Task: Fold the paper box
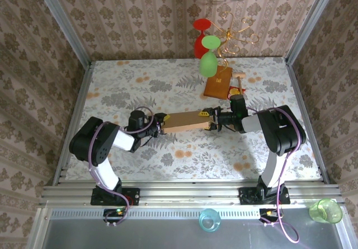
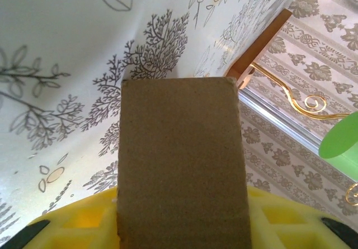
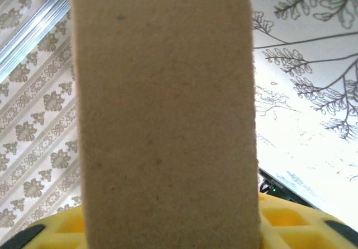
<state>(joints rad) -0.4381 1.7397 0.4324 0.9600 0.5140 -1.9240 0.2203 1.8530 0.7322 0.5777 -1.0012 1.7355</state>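
Observation:
The paper box point(image 1: 187, 121), plain light-brown cardboard, is held at mid-table between both arms and looks like a narrow folded slab from above. My left gripper point(image 1: 163, 120) is shut on its left end and my right gripper point(image 1: 212, 118) on its right end. In the left wrist view the cardboard point(image 2: 179, 148) runs up from between the yellow fingers point(image 2: 67, 226) of the left gripper point(image 2: 182, 229). The right wrist view has the same panel point(image 3: 165, 109) rising from the right gripper point(image 3: 168, 229), with a yellow finger point(image 3: 291, 221) beside it.
A smaller orange-brown box point(image 1: 218, 83) lies behind the right gripper. A gold stand point(image 1: 232, 28) at the back holds a red glass point(image 1: 201, 36) and a green glass point(image 1: 208, 59). A blue cup point(image 1: 209, 220) and a green cup point(image 1: 326, 210) sit by the near rail.

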